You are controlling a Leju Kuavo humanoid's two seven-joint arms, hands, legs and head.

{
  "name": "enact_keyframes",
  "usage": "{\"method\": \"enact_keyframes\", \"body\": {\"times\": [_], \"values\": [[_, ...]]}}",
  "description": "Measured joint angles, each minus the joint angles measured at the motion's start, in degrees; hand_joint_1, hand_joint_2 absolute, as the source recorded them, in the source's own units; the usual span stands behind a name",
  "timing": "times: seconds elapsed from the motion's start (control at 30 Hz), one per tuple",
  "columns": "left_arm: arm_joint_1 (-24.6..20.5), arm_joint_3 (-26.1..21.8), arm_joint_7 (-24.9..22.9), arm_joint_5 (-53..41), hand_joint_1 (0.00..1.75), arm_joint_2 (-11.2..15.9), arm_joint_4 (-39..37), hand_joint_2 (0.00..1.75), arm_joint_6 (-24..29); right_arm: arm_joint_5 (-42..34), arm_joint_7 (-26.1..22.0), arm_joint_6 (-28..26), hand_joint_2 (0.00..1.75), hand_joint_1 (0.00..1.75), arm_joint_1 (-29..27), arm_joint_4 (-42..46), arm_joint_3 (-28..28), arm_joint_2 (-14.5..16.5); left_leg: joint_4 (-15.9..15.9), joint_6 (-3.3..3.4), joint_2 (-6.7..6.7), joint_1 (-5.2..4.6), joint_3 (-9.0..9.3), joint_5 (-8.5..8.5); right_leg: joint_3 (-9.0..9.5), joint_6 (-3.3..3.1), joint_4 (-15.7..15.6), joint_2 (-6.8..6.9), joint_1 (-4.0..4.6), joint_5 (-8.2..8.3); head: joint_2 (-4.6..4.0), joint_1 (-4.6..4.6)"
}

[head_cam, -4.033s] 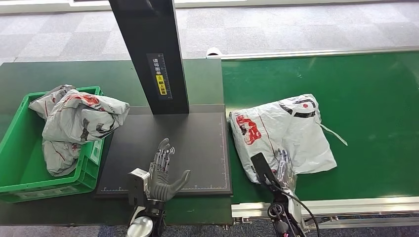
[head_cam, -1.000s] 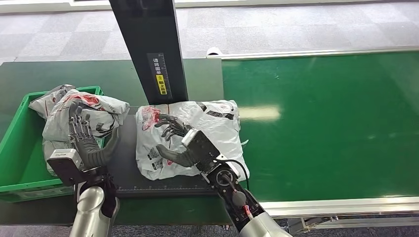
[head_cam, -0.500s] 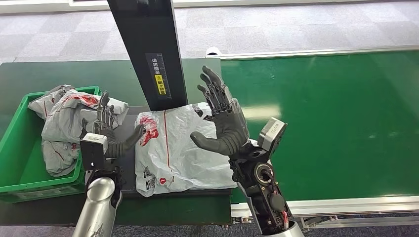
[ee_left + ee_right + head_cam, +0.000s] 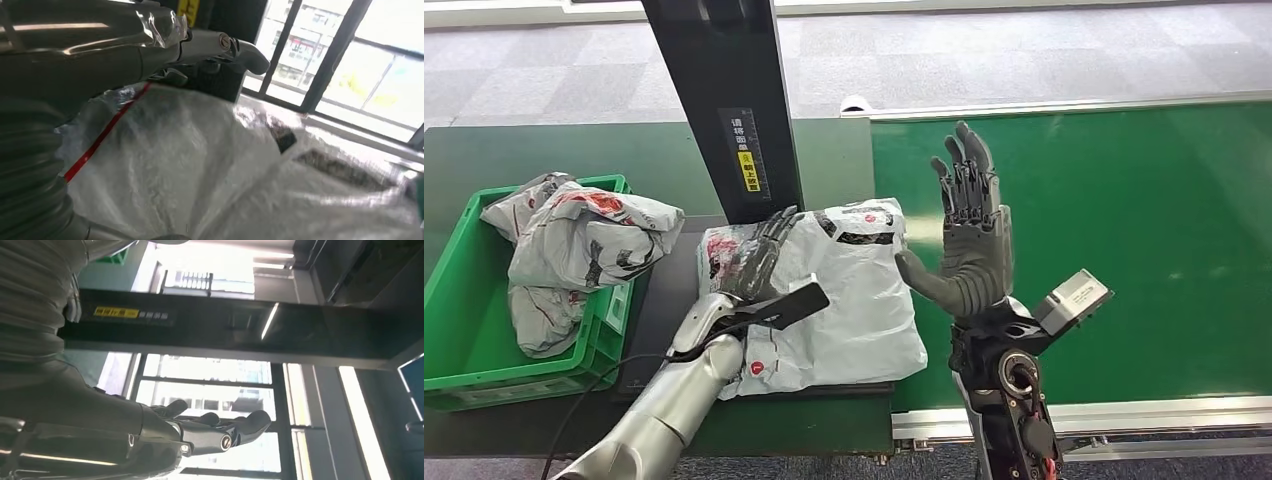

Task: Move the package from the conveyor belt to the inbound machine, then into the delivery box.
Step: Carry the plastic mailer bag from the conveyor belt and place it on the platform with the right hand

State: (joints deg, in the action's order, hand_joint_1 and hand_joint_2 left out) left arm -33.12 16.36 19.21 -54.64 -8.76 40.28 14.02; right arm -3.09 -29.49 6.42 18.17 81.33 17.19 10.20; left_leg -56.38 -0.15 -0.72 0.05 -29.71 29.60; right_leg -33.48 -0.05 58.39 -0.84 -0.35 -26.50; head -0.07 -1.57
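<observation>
The green conveyor belt [image 4: 1124,230] runs along my right; the black inbound machine [image 4: 724,110] rises over its dark platform; the white package [image 4: 844,300] lies there beside the green delivery box [image 4: 464,330] of bags; my left hand [image 4: 759,260] rests flat on the package, fingers spread; my right hand [image 4: 969,240] is raised, wide, holding nothing.

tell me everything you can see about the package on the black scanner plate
The package is a white, crinkled plastic mailer bag with red and black print. It lies flat on the inbound machine's black plate, at the foot of its dark post, one corner overhanging toward the belt. The left hand rests on its left part; the right hand is raised clear.
</observation>
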Motion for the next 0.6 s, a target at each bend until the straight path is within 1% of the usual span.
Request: {"method": "enact_keyframes", "body": {"times": [0.13,0.17,0.2,0.27,0.3,0.33,0.37,0.47,0.6], "values": [[-2.99,3.26,-0.9,-3.0,0.0,0.37,-8.3,1.75,0.22,3.59,-0.6,-2.67,1.75,0.0,-1.38,0.16,-0.78,-0.76,0.01,0.0,0.0,0.04,-0.01,0.0,-0.02,-0.02,0.0,-0.01,0.04,-0.01,0.0,0.0],[-3.66,3.77,-0.91,-3.21,0.12,0.44,-9.65,1.75,0.12,3.93,-0.66,-2.91,1.75,0.0,-1.6,0.17,-0.84,-0.91,0.02,0.0,0.0,0.05,-0.01,0.0,-0.01,-0.02,0.01,0.0,0.05,-0.02,0.0,0.0],[-4.3,4.2,-0.91,-3.35,0.44,0.49,-10.84,1.75,-0.03,4.13,-0.72,-3.05,1.75,0.0,-1.83,0.2,-0.87,-1.04,0.02,0.0,0.0,0.05,-0.01,0.0,0.0,-0.02,0.01,0.0,0.05,-0.02,0.0,-0.01],[-5.39,4.93,-0.91,-3.47,1.2,0.53,-12.73,1.75,-0.67,4.28,-0.78,-3.2,1.75,0.0,-2.27,0.35,-0.91,-1.27,0.02,0.0,0.0,0.06,0.0,0.0,0.03,-0.02,0.01,0.0,0.06,-0.02,0.0,-0.01],[-5.77,5.16,-0.9,-3.48,1.47,0.55,-13.4,1.75,-1.17,4.29,-0.79,-3.32,1.75,0.0,-2.46,0.48,-0.91,-1.37,0.03,0.0,0.0,0.06,0.01,0.0,0.04,-0.02,0.01,0.0,0.06,-0.02,0.0,0.0],[-6.05,5.32,-0.9,-3.48,1.54,0.56,-13.92,1.75,-1.78,4.29,-0.79,-3.43,1.75,0.0,-2.63,0.61,-0.92,-1.46,0.03,0.0,0.0,0.05,0.02,-0.01,0.06,-0.02,0.01,0.01,0.06,-0.01,0.0,0.01],[-6.29,5.43,-0.89,-3.48,1.55,0.58,-14.35,1.75,-2.41,4.29,-0.79,-3.55,1.75,0.0,-2.78,0.72,-0.93,-1.54,0.03,0.0,0.0,0.05,0.03,-0.01,0.08,-0.02,0.01,0.01,0.05,-0.01,0.0,0.01],[-6.88,5.71,-0.89,-3.48,1.55,0.69,-15.36,1.75,-3.64,4.29,-0.79,-3.73,1.75,0.0,-3.07,0.87,-0.98,-1.72,0.02,0.01,0.0,0.04,0.07,-0.02,0.13,-0.01,0.01,0.01,0.04,0.0,0.0,0.01],[-7.4,5.93,-0.89,-3.48,1.55,0.88,-16.14,1.75,-3.81,4.29,-0.79,-3.78,1.75,0.0,-3.21,1.0,-1.05,-1.9,0.02,0.02,0.0,0.04,0.09,-0.03,0.14,-0.01,0.01,0.01,0.04,0.01,0.0,0.0]]}}
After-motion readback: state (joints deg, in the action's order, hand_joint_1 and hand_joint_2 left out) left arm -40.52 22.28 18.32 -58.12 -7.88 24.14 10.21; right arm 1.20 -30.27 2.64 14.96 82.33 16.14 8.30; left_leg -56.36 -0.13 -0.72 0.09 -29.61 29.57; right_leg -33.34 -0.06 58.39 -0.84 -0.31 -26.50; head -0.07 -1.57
